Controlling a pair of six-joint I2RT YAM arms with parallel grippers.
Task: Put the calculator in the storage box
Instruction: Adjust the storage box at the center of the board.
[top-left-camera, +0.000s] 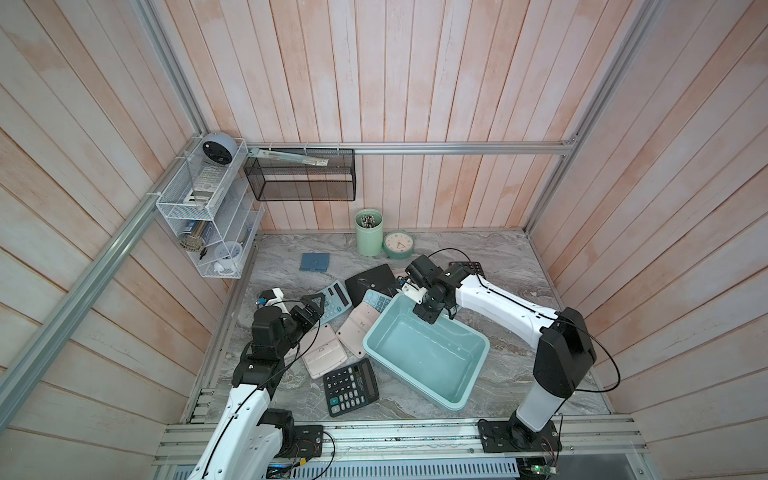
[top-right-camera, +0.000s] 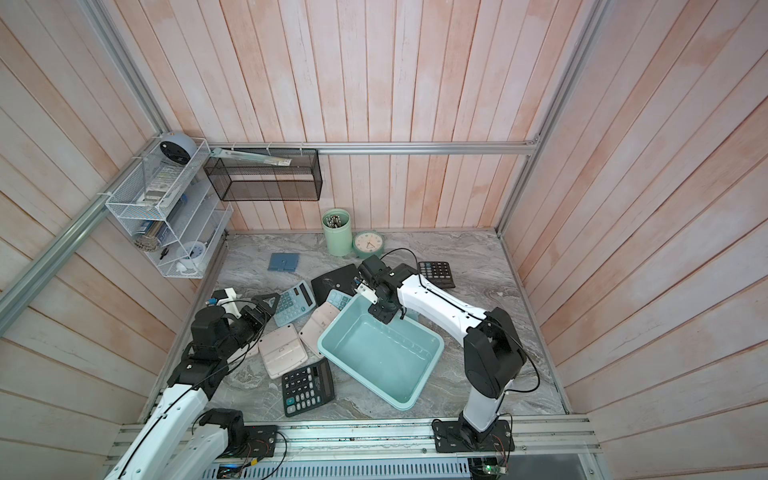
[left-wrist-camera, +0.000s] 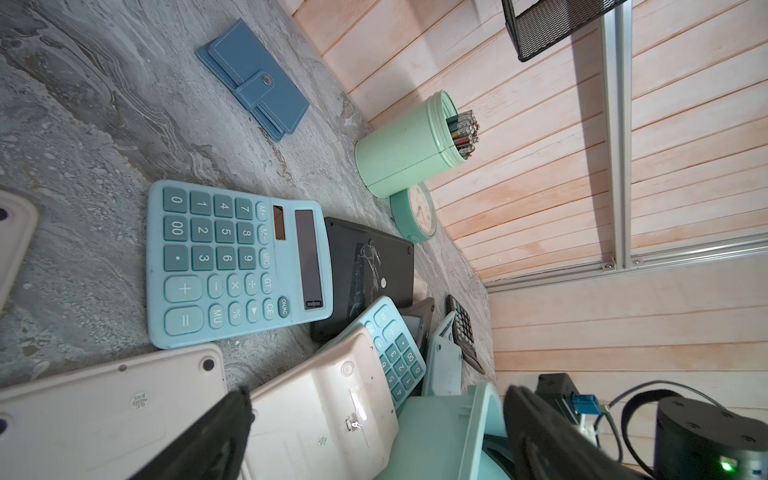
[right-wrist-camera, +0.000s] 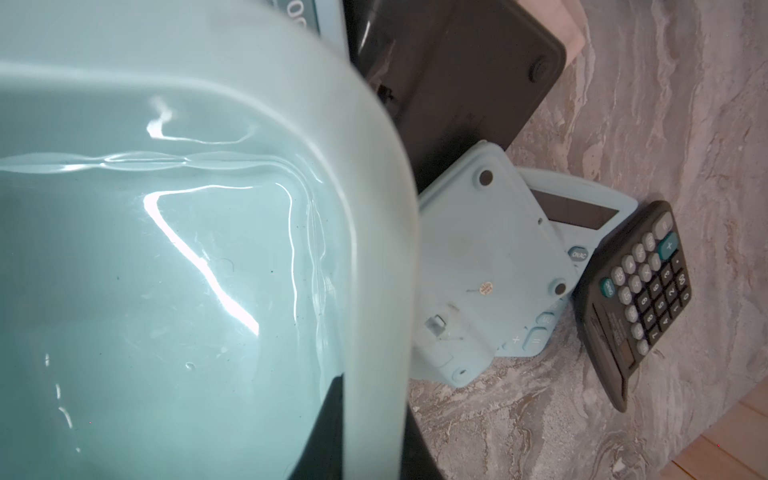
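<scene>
Now the right gripper is clamping its jaws on the far rim of the storage box, one finger sitting inside the wall and its partner outside. The box is lying empty mid-table, and every calculator is lying outside it. The left gripper is hovering near the blue calculator, jaws spread wide, holding nothing.

Trouble I'm watching for: a tug on that thin rim could be tipping the box or slipping off the smooth plastic. Dragging it could be shoving the pink calculator pressed against its side, scattering the pile the left gripper is lining up on.

Harder to read: the small blue calculator is lying half buried between the pink one and the box. I cannot tell whether the box's far corner is resting on calculators or on the table. The right arm is covering part of the pile behind it, and which calculator is wanted isn't showing.
</scene>
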